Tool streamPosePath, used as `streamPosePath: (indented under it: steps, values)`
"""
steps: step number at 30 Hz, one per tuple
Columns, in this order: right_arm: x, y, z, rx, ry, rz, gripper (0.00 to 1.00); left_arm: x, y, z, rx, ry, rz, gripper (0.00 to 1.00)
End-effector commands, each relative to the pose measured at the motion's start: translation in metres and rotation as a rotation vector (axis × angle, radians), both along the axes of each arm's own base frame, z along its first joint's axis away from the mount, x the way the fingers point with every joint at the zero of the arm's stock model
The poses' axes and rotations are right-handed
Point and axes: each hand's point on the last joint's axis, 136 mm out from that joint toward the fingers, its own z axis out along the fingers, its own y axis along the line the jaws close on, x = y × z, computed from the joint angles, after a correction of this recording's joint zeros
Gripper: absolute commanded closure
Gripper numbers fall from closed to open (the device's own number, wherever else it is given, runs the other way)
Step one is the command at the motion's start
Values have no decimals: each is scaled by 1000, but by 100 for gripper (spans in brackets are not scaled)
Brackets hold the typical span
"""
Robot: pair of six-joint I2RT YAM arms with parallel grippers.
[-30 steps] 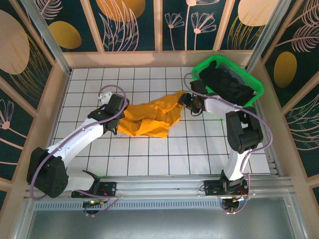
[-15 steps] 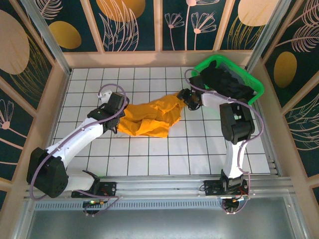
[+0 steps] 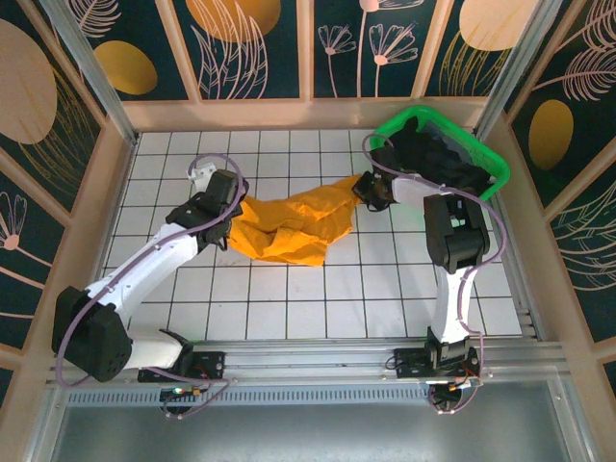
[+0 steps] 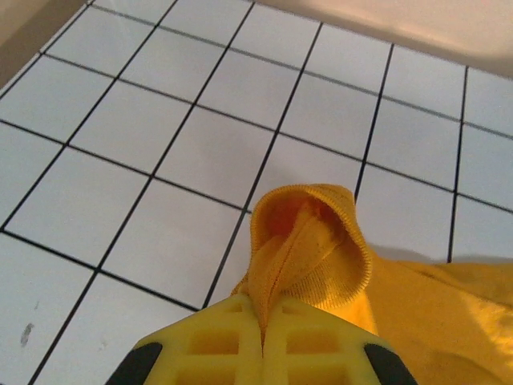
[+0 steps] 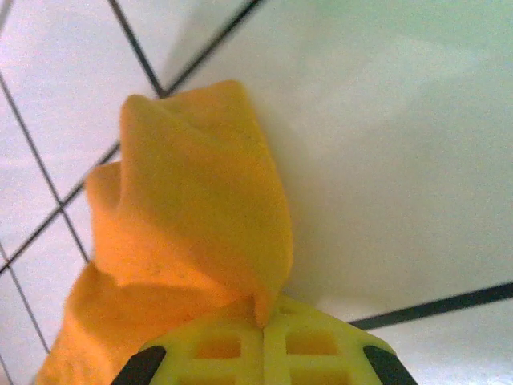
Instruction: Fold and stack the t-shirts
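Now that the right gripper (image 5: 264, 317), spread a second ago, has been clamped on the right-hand corner of the orange-yellow t-shirt (image 3: 289, 226), crumpled on the table (image 3: 385, 289), both ends are held: the left gripper (image 4: 263, 333) is pinched on the opposite hem. Spreading flat is judged possible next.

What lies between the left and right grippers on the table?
The orange-yellow t-shirt, crumpled, spans from the left gripper to the right gripper, both shut on it; the top external view shows it.
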Motion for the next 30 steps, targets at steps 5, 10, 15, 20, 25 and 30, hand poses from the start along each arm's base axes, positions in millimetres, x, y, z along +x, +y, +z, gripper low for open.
streamPosePath:
  steps: [5, 10, 15, 20, 25, 30]
  values:
    - [32, -13, 142, -71, -310, -18, 100, 22, -2, 66, -22, -174, 19, 100]
    - [35, -18, 223, -92, -466, -8, 100, 29, 3, 115, -59, -318, 51, 100]
    - [29, -20, 292, -103, -600, 7, 100, 20, 16, 165, -102, -491, 95, 100]
    - [8, -23, 331, -117, -685, 35, 100, -4, 30, 195, -157, -627, 104, 100]
    - [-30, -29, 346, -116, -741, 51, 100, -37, 47, 206, -204, -704, 109, 96]
    - [-78, -36, 340, -84, -747, 70, 100, -67, 58, 209, -273, -750, 96, 91]
